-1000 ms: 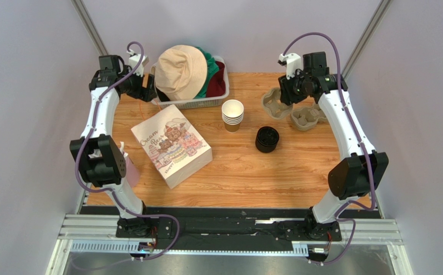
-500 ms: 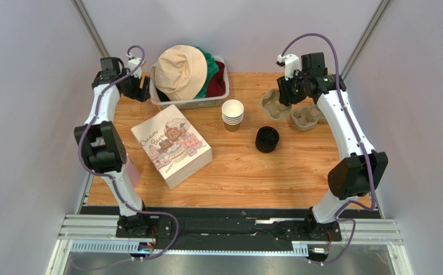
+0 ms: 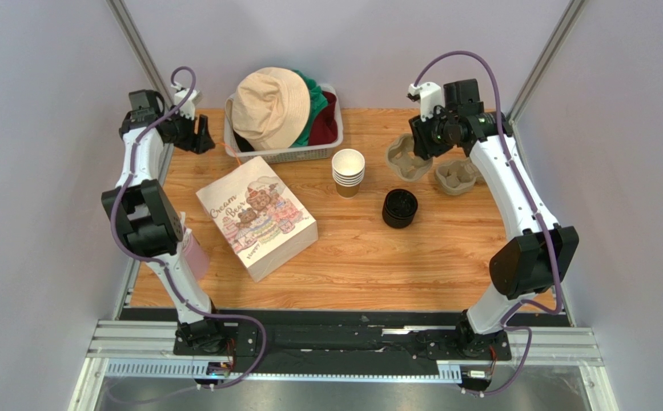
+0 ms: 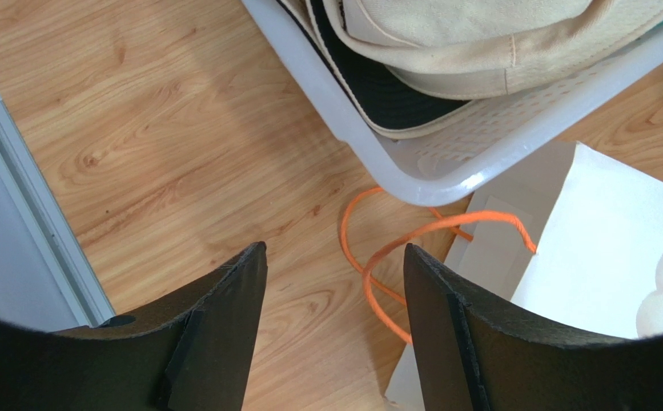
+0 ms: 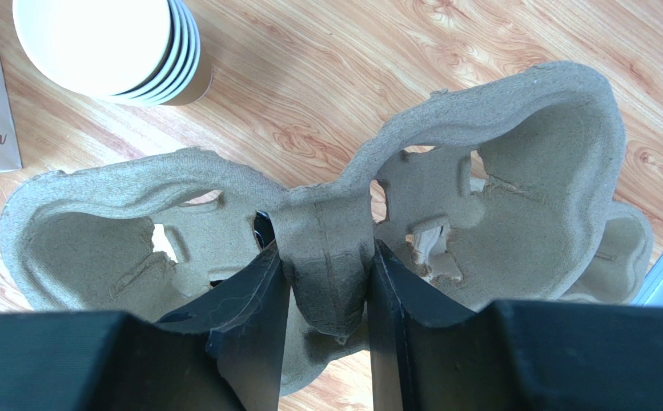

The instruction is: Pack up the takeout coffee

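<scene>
Several stacked cups [image 5: 103, 43] stand near right fingers [image 5: 395, 342] pinching the carrier [image 5: 523, 154]; left fingers [image 4: 223, 325] apart, seemingly empty.

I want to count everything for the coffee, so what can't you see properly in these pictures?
Pink object, top view: mostly hidden behind the left arm at its elbow.
Basket contents, top view: covered by the beige hat.
Black lids, top view: too small to count.
Second cup carrier, right wrist view: mostly under the held cup carrier.
</scene>
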Tool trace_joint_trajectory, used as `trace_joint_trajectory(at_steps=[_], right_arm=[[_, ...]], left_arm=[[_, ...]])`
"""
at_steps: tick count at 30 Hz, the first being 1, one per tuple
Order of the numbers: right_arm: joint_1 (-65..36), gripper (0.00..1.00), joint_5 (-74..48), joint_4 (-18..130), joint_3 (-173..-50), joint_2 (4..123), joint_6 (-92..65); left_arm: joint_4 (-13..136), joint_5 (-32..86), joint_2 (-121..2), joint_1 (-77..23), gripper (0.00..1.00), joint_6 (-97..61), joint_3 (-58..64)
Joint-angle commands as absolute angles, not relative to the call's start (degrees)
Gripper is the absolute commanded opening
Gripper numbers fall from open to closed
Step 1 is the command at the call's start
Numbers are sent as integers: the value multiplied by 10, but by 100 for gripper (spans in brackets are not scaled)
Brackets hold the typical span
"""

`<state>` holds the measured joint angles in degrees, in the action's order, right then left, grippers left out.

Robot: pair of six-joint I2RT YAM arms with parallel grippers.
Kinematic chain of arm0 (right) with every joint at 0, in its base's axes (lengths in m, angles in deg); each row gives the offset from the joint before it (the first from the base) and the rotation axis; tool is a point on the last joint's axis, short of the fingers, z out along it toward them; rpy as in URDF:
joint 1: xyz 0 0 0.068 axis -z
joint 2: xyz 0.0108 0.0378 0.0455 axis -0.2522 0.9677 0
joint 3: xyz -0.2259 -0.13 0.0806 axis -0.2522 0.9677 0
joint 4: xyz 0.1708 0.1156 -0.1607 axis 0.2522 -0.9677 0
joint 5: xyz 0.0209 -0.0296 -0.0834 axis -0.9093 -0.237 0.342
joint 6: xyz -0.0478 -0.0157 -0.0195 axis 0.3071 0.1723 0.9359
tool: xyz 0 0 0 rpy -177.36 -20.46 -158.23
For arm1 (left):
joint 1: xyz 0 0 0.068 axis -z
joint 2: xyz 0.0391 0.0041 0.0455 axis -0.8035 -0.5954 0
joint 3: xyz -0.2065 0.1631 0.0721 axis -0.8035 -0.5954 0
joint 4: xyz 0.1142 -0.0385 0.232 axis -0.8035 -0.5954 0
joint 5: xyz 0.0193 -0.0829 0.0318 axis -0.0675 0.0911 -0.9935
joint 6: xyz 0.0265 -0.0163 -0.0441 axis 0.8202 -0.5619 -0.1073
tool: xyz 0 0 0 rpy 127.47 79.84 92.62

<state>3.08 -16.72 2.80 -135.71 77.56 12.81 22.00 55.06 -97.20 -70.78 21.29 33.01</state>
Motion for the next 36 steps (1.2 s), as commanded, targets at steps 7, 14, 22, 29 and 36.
trace_joint_trajectory(at_steps=[7, 14, 22, 29, 36], right_arm=[[19, 31, -151, 45, -1361, 779, 128], [12, 32, -144, 45, -1362, 782, 129], [4, 32, -136, 44, -1363, 784, 130], [3, 32, -136, 44, -1365, 780, 131], [3, 32, -136, 44, -1363, 778, 132]], left_arm=[[165, 640, -997, -717, 64, 295, 379], [161, 636, -1025, -717, 60, 301, 388], [156, 639, -1030, -717, 10, 295, 392], [129, 667, -973, -714, 0, 285, 372], [121, 678, -850, -674, 0, 258, 307]])
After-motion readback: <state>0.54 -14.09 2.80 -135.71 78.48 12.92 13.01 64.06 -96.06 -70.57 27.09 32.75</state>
